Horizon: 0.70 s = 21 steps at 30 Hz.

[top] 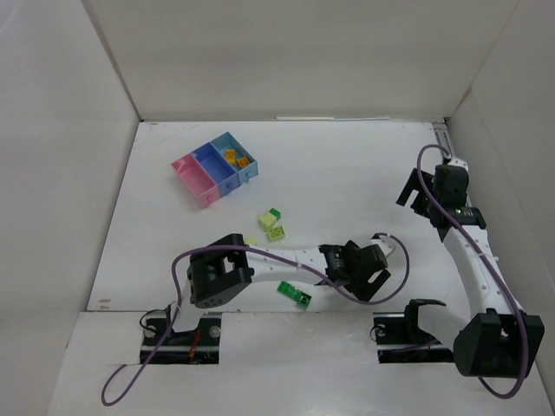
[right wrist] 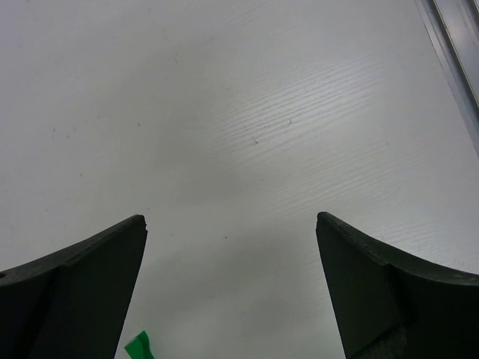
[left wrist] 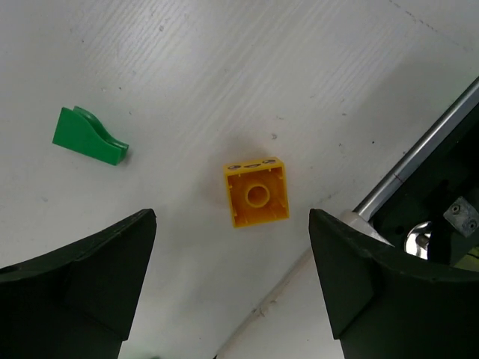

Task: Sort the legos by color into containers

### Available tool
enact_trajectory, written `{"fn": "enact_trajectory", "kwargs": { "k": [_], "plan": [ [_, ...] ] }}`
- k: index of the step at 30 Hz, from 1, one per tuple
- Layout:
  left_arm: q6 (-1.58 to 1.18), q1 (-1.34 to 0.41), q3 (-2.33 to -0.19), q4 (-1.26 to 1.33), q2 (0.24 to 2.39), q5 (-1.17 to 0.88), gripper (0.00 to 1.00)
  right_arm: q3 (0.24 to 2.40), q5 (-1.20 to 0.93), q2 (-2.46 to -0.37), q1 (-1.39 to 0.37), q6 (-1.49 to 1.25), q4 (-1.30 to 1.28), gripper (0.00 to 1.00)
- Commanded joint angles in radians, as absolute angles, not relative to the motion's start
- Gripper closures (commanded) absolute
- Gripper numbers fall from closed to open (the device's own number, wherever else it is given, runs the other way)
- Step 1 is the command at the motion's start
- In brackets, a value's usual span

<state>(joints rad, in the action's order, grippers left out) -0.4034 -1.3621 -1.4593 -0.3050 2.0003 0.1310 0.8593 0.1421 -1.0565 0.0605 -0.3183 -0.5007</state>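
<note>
by the table's front edge, yellow brick lies free under wide left fingers.

- Three bins in one cluster: one pink bin and two blue bins.
- Orange bricks in the right-hand blue bin: at least two, too small to count exactly.
- Five loose bricks on the worktop, seen from above: one yellow-green brick, one green brick touching it, one lime brick, one small pale brick, one dark green brick.
- Left wrist view: two pieces, one yellow brick and one green wedge.
- Right wrist view: one green sliver at the bottom edge.
- Two arms, one pincer each: left pincer, right pincer.
</note>
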Motion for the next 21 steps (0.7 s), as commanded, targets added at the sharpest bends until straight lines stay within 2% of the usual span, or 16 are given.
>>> {"fn": "enact_trajectory", "kwargs": {
  "k": [1,10,12,17,20,21],
  "plan": [
    [-0.43,-1.357,-1.416,-0.223,1.94,0.121,0.2,0.85,0.127,-1.034,0.064,-0.324,-0.454,0.0],
    [-0.39,-1.379,-1.474,-0.242,2.026,0.124,0.23,0.85,0.098,-1.034,0.064,-0.324,-0.434,0.0],
    [-0.39,-1.379,-1.483,-0.242,2.026,0.124,0.29,0.85,0.098,-1.034,0.064,-0.324,-0.434,0.0],
    [-0.38,-1.379,-1.483,-0.233,2.039,0.101,0.33,0.85,0.089,-1.034,0.064,-0.324,-0.425,0.0],
    [-0.391,-1.379,-1.494,-0.233,2.057,0.123,0.4,0.841,0.08,-1.034,0.064,-0.324,-0.425,0.0],
    [-0.4,-1.379,-1.494,-0.233,2.057,0.123,0.48,0.841,0.08,-1.034,0.064,-0.324,-0.425,0.0]
  ]
}}
